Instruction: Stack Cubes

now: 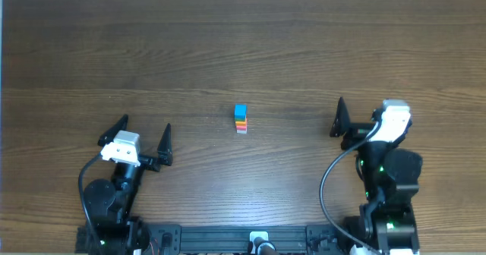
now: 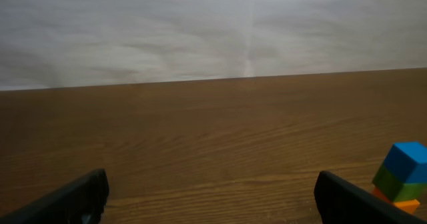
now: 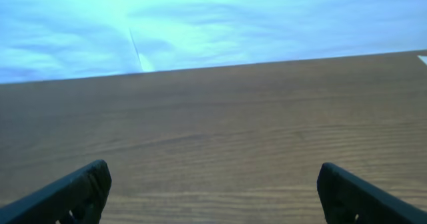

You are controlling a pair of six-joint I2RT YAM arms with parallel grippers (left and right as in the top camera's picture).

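Here, left gripper (image 1: 146,121): jaws spread wide with nothing between them, over bare wood at the left; its wrist view cuts the dark fingertips (image 2: 80,196) off at the frame edge.
Cube stack (image 1: 241,119): upright at the middle, between the arms and well apart from both grippers. From above we make out blue on top, then orange, red and a pale bottom cube. The left wrist view adds a green cube (image 2: 393,181) under the blue, with the lower cubes cut off by the frame and a finger.
Right gripper (image 3: 213,177): likewise wide open and empty, at the right. From above one finger is plain; the other we cannot make out beside the white wrist housing (image 1: 395,118).
Table (image 1: 243,42): brown wood grain.
Wall (image 2: 200,31): pale and plain, beyond the table's far edge.
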